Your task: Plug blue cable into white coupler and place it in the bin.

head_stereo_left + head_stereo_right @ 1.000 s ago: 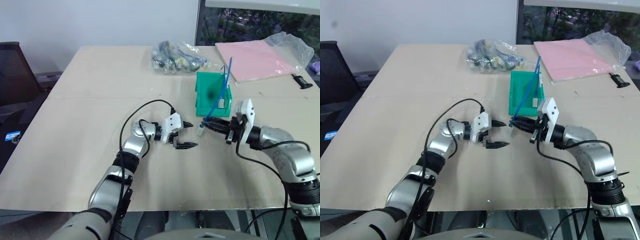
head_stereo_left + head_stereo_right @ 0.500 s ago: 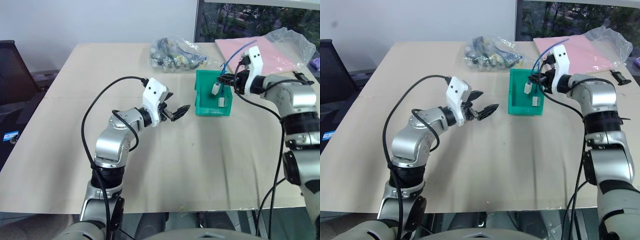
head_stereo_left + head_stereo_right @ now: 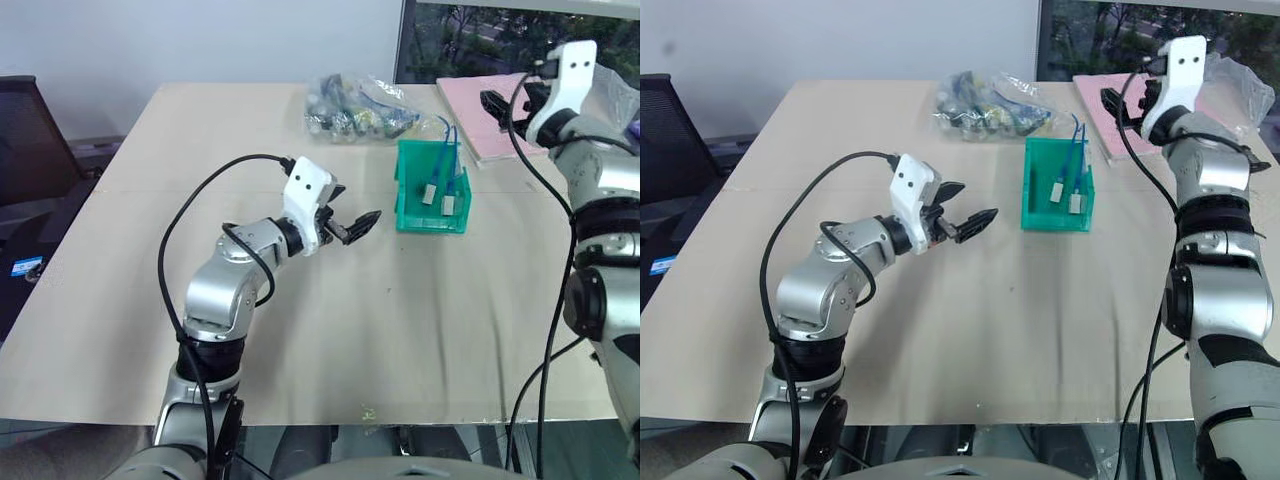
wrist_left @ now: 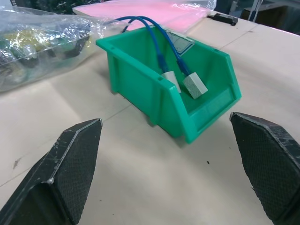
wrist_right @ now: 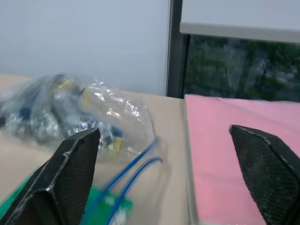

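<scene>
Behind, lying near the bin (image 3: 431, 205): clear bag of parts (image 3: 355, 110), pink folder (image 3: 492, 125). Resting inside: two blue cables (image 4: 157, 37), looping rearward, white couplers (image 4: 194, 86). Gaping empty: left gripper (image 3: 358, 226), right gripper (image 3: 500, 103).

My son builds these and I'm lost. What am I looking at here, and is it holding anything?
It is a two-armed humanoid robot at a tan table. Two pictures come from cameras in its head, two from cameras on its wrists, looking between the black fingers. The left gripper is open beside a green bin; the right gripper is open, raised above the pink folder. Neither holds anything. Blue cables with white couplers lie in the bin. A clear bag of parts sits behind it.
</scene>
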Available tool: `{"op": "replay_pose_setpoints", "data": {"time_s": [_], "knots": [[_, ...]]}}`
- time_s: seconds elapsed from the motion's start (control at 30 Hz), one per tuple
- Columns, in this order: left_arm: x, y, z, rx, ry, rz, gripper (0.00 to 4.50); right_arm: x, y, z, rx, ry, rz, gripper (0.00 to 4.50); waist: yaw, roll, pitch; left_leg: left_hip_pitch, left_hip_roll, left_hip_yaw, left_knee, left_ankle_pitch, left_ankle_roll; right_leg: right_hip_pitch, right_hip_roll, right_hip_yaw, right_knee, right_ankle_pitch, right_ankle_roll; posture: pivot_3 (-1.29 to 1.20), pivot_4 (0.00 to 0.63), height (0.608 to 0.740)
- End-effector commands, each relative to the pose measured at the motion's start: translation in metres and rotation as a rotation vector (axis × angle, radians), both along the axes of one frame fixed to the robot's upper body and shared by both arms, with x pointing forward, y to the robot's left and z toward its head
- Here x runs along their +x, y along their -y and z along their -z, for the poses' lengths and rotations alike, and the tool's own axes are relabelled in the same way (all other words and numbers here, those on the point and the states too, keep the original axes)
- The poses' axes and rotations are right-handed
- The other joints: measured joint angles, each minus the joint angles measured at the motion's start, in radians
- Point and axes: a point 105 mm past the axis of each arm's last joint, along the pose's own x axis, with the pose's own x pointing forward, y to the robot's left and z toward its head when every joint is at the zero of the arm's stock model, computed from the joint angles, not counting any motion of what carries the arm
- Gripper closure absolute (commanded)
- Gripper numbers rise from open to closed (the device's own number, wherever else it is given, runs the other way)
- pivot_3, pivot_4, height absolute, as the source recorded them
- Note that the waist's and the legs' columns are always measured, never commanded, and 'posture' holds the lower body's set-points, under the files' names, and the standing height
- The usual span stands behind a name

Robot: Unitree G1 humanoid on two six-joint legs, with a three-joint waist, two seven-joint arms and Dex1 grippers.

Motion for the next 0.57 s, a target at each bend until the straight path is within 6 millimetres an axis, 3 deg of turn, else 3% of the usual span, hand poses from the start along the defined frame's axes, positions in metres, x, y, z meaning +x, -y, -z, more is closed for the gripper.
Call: {"op": "replay_pose_setpoints", "data": {"time_s": [0.03, 0.13, 0.23, 0.4, 0.47, 0.57], "knots": [[-0.021, -0.006, -0.006, -0.041, 0.075, 0.050, 0.00, -0.053, -0.004, 0.016, -0.009, 0.048, -0.143, 0.06, 0.002, 0.001, 0.000, -0.002, 0.000, 0.000, 0.000, 0.000, 0.000, 0.000, 0.000, 0.000, 0.000, 0.000, 0.000, 0.00, 0.150, 0.740], [-0.032, -0.022, 0.013, -0.019, 0.074, 0.009, 0.00, -0.111, -0.012, 0.052, -0.069, 0.081, -0.309, 0.06, -0.002, 0.002, 0.000, -0.010, 0.001, 0.000, 0.002, 0.000, 0.000, -0.007, -0.001, 0.001, 0.000, 0.000, 0.000, 0.00, 0.150, 0.740], [-0.047, -0.038, 0.035, -0.054, 0.005, -0.032, 0.00, -0.150, -0.003, 0.100, -0.074, -0.100, -0.378, 0.06, -0.003, 0.003, 0.000, -0.009, 0.000, 0.002, 0.002, -0.001, 0.001, -0.011, 0.000, 0.004, 0.001, 0.000, 0.001, 0.00, 0.150, 0.740], [-0.073, -0.068, 0.079, 0.013, -0.074, -0.125, 0.00, -0.189, 0.007, 0.153, -0.136, -0.279, -0.399, 0.06, -0.003, 0.002, 0.004, 0.017, 0.000, 0.005, -0.002, -0.004, 0.006, 0.011, -0.002, 0.009, -0.002, -0.001, -0.001, 0.00, 0.150, 0.740], [-0.075, -0.077, 0.094, 0.069, -0.089, -0.185, 0.00, -0.197, 0.010, 0.166, -0.126, -0.317, -0.399, 0.06, -0.003, 0.002, 0.004, 0.025, 0.000, 0.005, -0.004, -0.004, 0.006, 0.019, -0.002, 0.010, -0.004, -0.001, -0.001, 0.00, 0.150, 0.740], [-0.077, -0.080, 0.104, 0.079, -0.110, -0.215, 0.00, -0.200, 0.016, 0.176, -0.069, -0.329, -0.363, 0.06, -0.002, 0.002, 0.004, 0.025, 0.000, 0.005, -0.002, -0.004, 0.006, 0.020, 0.000, 0.010, -0.006, 0.000, -0.002, 0.00, 0.150, 0.740]]}}
